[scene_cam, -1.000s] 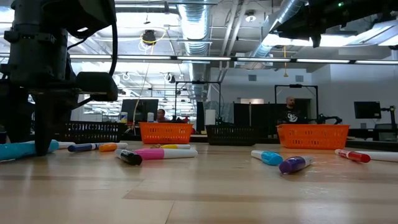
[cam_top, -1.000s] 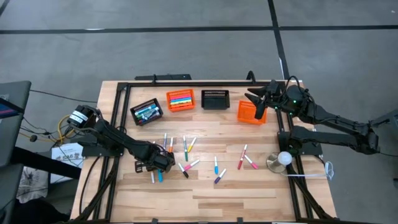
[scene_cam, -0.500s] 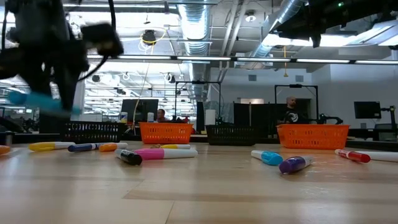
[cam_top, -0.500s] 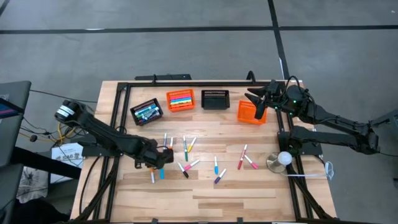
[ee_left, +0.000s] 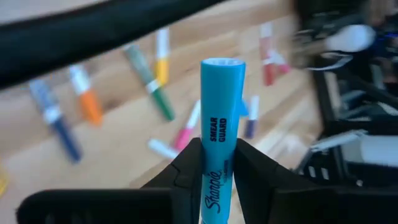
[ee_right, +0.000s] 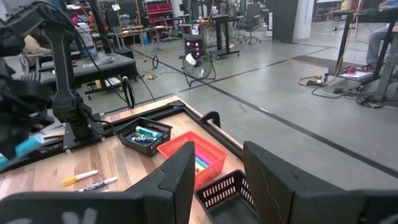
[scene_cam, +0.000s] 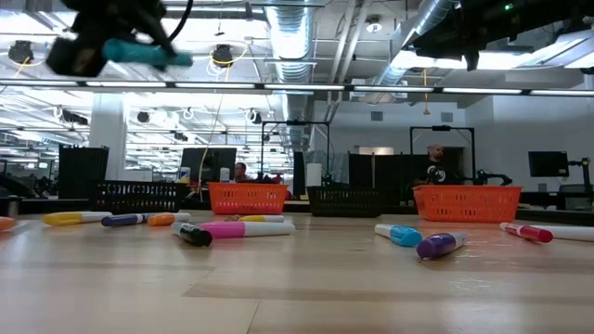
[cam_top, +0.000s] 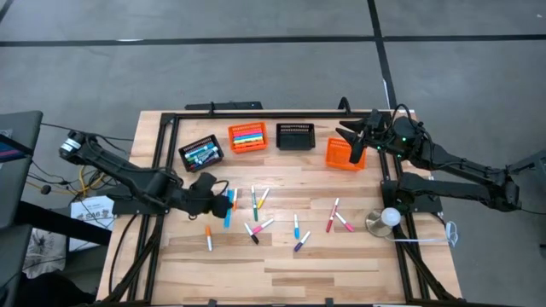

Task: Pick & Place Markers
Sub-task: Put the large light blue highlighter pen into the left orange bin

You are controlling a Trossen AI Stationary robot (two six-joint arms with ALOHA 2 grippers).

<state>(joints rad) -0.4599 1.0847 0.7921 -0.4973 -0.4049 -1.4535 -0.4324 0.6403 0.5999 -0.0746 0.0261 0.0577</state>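
Left tool (cam_top: 223,198) at centre-left of high view, above tabletop (cam_top: 281,260), clamped on light-blue marker (ee_left: 221,134); marker raised clear of surface. Other markers (cam_top: 256,205) lie loose mid-frame; some sit in orange basket (cam_top: 247,136) and black basket (cam_top: 201,153) at top. Right tool (cam_top: 351,139) over upper-right orange basket (cam_top: 343,155), part-open, holding nothing.

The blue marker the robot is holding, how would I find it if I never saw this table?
Look at the left side of the wooden table, where the left arm reaches in. Its gripper hangs above the scattered markers, fingers shut on a light blue marker. It is the only marker lifted off the wood.
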